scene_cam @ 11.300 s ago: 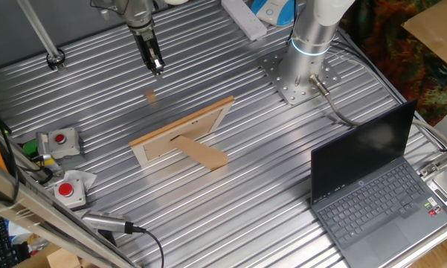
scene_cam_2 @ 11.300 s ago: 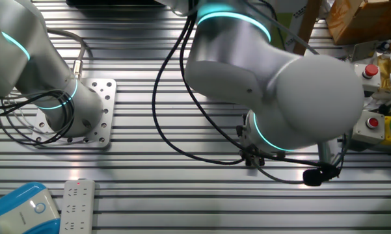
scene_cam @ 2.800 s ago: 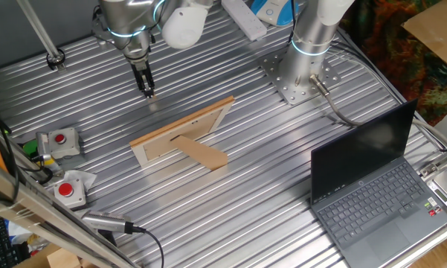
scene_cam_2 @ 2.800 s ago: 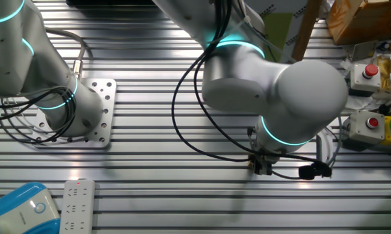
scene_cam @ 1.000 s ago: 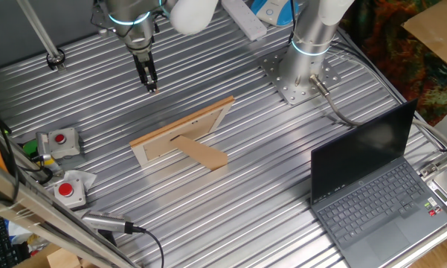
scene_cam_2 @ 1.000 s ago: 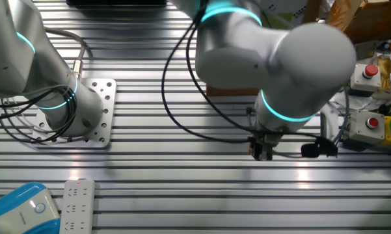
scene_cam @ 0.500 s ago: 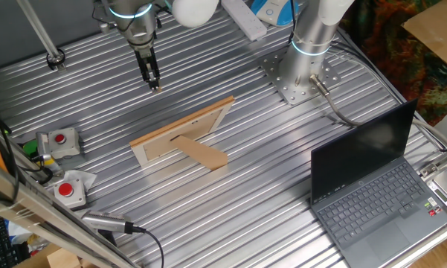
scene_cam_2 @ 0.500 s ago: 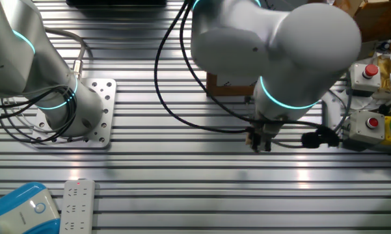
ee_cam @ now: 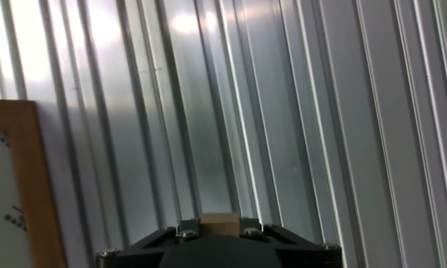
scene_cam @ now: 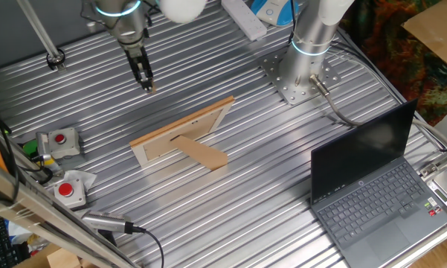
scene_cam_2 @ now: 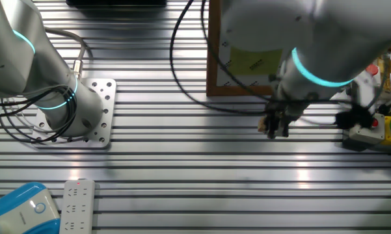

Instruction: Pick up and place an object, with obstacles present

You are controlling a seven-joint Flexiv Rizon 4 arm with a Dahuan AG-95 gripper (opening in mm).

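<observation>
My gripper (scene_cam: 146, 83) is shut on the tiny light-tan wooden block (scene_cam: 149, 88) and holds it well above the ribbed metal table, at the far left, behind the picture frame (scene_cam: 182, 134). In the other fixed view the gripper (scene_cam_2: 276, 127) hangs in front of the frame (scene_cam_2: 247, 58) with the block (scene_cam_2: 270, 123) between its fingers. In the hand view the block (ee_cam: 220, 220) sits clamped between the dark jaws at the bottom edge, and the frame's wooden edge (ee_cam: 41, 186) shows at the left.
An open dark grey laptop (scene_cam: 372, 186) stands at the right front. Two red-button boxes (scene_cam: 59, 139) (scene_cam: 67, 190) sit at the left edge. The arm's base plate (scene_cam: 297, 82) is bolted at the back, and a power strip (scene_cam_2: 78, 205) lies near it.
The gripper, shut on the block, has shifted a little to the left in one fixed view; in the other it has moved right, uncovering the picture frame behind it.
</observation>
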